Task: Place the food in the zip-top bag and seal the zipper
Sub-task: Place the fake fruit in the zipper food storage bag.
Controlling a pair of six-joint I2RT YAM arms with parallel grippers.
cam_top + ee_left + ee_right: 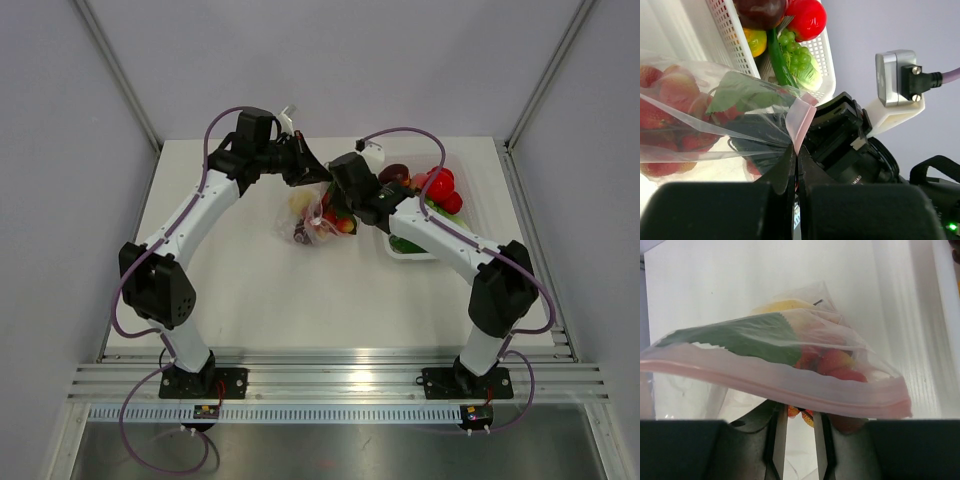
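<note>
**Top external view.** The clear, crinkly plastic zip-top bag (316, 224) lies on the white worktop (230, 280) at frame centre, between the two arms. Yellow, red and dark purple toy pieces are visible inside it. The left hand (312, 173) is at the bag's upper-left edge. The right hand (338, 205) is at its upper-right edge. The white rectangular mesh basket (412, 256) stands just right of the bag. It contains red tomatoes (442, 187), a dark purple fruit (395, 173) and green vegetables (405, 243).

**Left wrist view.** At bottom centre, the left hand's fingers are pressed together, pinching one corner of the pinkish-red zipper strip (801, 120). The bag extends toward frame left, with red pieces and a green leaf (735, 95) inside. At the top, the basket holds green grapes (797, 55) and a yellow lemon (756, 42).

**Right wrist view.** The zipper strip crosses the frame from left to lower right. At bottom centre, the right hand's fingers stand slightly apart, with their tips at the strip's lower edge. Whether they touch the plastic cannot be determined.
</note>
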